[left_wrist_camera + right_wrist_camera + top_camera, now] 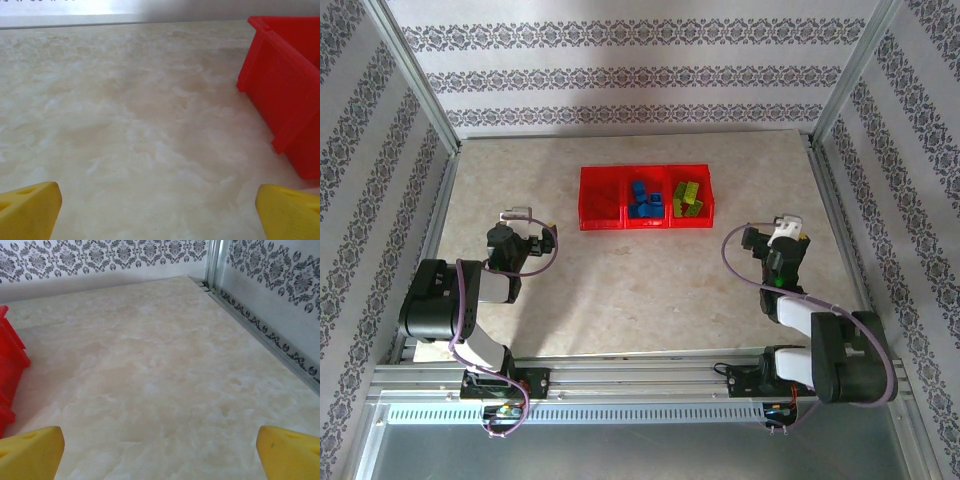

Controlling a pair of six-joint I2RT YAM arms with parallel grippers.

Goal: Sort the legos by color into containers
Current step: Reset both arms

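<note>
Flanking the containers (602, 170), left hand (518, 214) and right hand (786, 222) sit released and empty; blue legos (645, 200) and yellow-green legos (690, 198) lie binned apart, sorting apparently complete, no pickup pending.

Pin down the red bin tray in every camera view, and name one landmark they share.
Top external: red bin tray, upper centre.
Left wrist: tray's corner wall at the right edge.
Right wrist: tray's corner at the left edge.
Shared landmark: beige marbled tabletop.
</note>
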